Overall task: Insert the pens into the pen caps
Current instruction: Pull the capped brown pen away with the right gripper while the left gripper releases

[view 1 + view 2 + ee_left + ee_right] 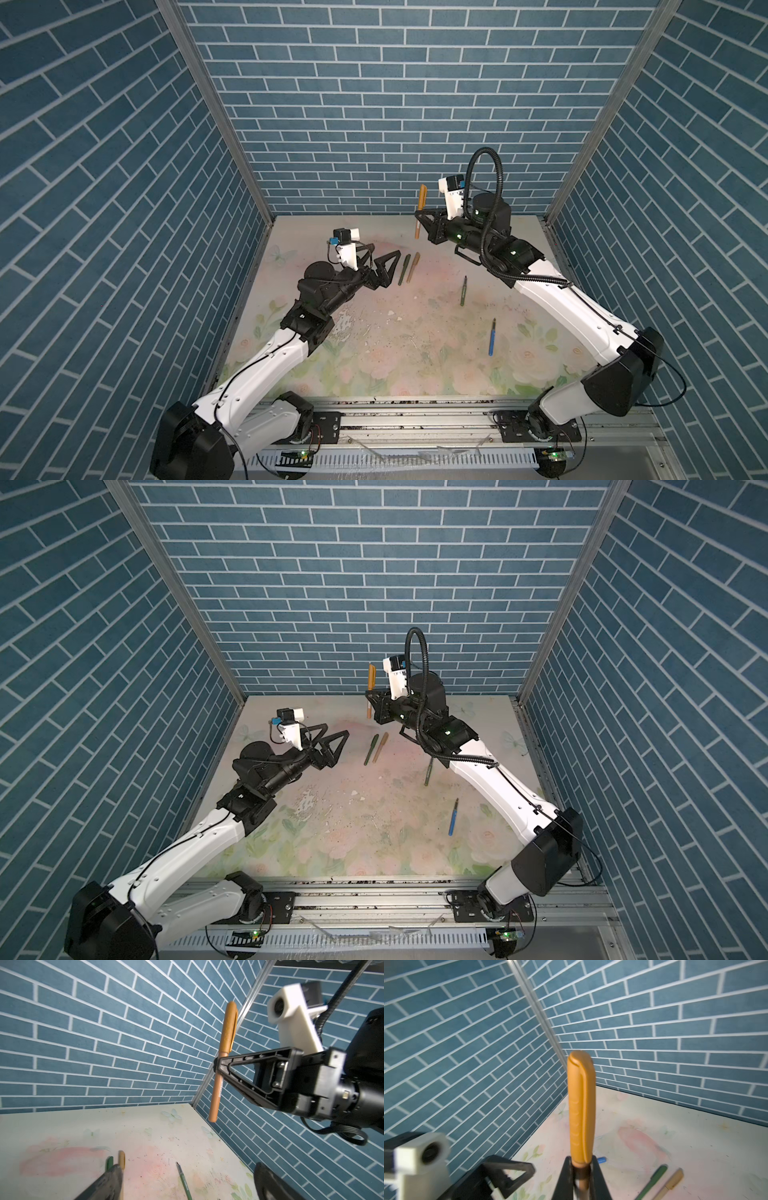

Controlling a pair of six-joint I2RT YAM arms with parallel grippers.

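Now upright above the floral table (374, 332), near the back wall (374, 124): orange-brown pen (218, 1088), amber-brown cap (580, 1105) seated on its upper end. Clamped just below that cap by the right gripper (419, 216), jaws drawn in tight on the barrel. Bears a white label strip (220, 1089) with tiny print on the lower barrel, too small to read. Left of that pen in both top views, lower and apart from it: left gripper (386, 250), spread wide, holding nothing. Below that pen, flat on the table: green pen (404, 270) and tan pen (413, 268), both capped, just beside each other. Further frontward from the orange-brown pen: uncapped dark green pen (463, 291), pale label unreadable, then uncapped blue pen (492, 337), well apart.
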